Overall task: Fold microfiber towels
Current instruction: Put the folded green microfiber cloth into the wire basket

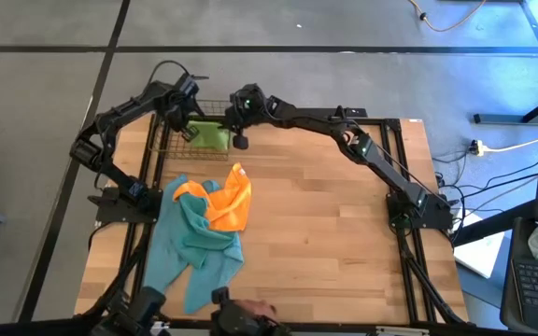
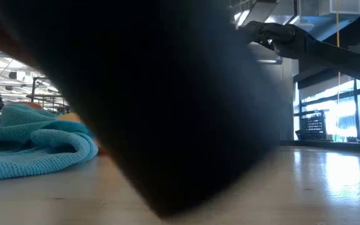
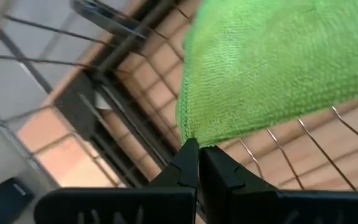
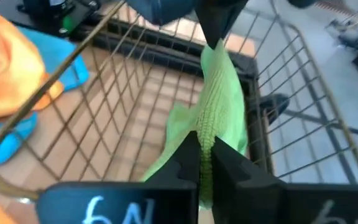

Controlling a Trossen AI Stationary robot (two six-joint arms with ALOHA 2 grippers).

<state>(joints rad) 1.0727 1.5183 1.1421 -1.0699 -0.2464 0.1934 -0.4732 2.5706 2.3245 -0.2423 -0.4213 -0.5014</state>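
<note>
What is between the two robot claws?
The lime green towel, stretched between the left gripper and right gripper over the wire basket; the right wrist view shows it.

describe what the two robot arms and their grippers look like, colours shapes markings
Both arms are dark, near black, built from slim jointed links. The left arm is folded; the right arm shows a small reddish patch partway along and a green light near its wrist. Each gripper, left gripper and right gripper, has two black wedge-shaped fingers tapering to points. The right gripper's body carries pale handwritten-looking characters.
</note>
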